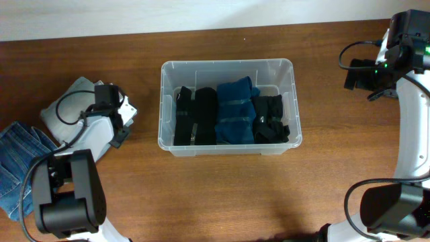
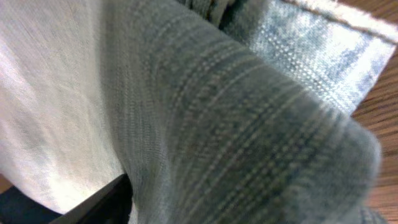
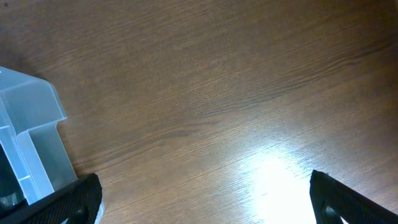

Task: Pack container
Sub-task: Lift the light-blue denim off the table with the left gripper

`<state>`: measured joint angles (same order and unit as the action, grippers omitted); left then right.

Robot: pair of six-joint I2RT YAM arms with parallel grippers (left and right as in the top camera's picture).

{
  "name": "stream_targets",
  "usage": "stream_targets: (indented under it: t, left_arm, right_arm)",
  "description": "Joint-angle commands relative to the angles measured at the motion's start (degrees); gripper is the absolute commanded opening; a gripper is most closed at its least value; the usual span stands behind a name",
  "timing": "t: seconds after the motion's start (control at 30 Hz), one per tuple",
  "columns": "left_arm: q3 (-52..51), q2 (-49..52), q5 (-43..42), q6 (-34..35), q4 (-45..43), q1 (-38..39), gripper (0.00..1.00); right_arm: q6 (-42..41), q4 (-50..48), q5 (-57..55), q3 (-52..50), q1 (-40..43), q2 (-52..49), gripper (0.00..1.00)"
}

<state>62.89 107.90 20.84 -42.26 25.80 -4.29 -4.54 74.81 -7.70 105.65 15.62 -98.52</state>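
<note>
Left hand (image 1: 106,107) hangs low over a pale grey folded garment (image 1: 67,107) at the left side of the worktop (image 1: 228,195). Its camera is so close that cloth fills most of the wrist view: a fold of grey ribbed fabric (image 2: 236,137) in the middle, whiter cloth to its left, a strip of light denim at the top right. Only one dark finger (image 2: 93,202) shows, at the bottom left edge under the cloth, so I cannot tell whether this hand is spread or pinching the fabric.

Just beside the garment, nearer the robot at the very left edge, lie blue jeans (image 1: 15,165), partly hidden by the arm.

Further in, at the middle of the worktop, stands the container (image 1: 228,64), a clear plastic bin, upright and uncovered. Folded clothes sit side by side in it: two black bundles (image 1: 201,114) at the left, a blue bundle (image 1: 235,111) next, a third black bundle (image 1: 270,119) at the right end.

Beyond, toward the far right, the right hand (image 3: 205,202) is spread wide and holds nothing. It is above bare wood, off the bin's right side, and a corner of the bin shows at the left of its wrist view.
</note>
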Motion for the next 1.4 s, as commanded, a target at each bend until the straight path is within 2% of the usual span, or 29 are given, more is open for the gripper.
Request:
stream_targets:
  t: [0.0,0.07,0.27,0.33,0.43,0.83,1.17,1.37]
  left_arm:
    - [-0.9,2.8,-6.1,-0.7,0.4,-1.9,0.55]
    - [-0.9,2.8,-8.3,-0.8,0.5,-2.0,0.43]
    - [-0.9,2.8,-8.6,-1.0,0.6,-2.5,0.39]
    - [-0.9,2.8,-8.6,-1.0,0.6,-2.6,0.27]
    - [-0.9,2.8,-8.5,-1.0,0.6,-2.6,0.01]
    - [3.5,0.9,9.7,-0.9,-0.3,0.0,0.01]
    - [11.3,-9.4,1.5,-1.0,-0.5,0.3,0.0]
    - [14.1,-13.5,1.0,-3.7,-0.5,0.3,0.0]
  right_arm:
    - [-0.4,0.0,-0.5,0.4,0.2,0.2,0.99]
    - [-0.4,0.0,-0.5,0.4,0.2,0.2,0.99]
    - [-0.4,0.0,-0.5,0.4,0.2,0.2,0.99]
    - [-0.4,0.0,-0.5,0.4,0.2,0.2,0.99]
    - [-0.4,0.0,-0.5,0.4,0.2,0.2,0.99]
    - [-0.4,0.0,-0.5,0.4,0.2,0.2,0.98]
    - [-0.4,0.0,-0.5,0.4,0.2,0.2,0.99]
    - [-0.4,0.0,-0.5,0.4,0.2,0.2,0.99]
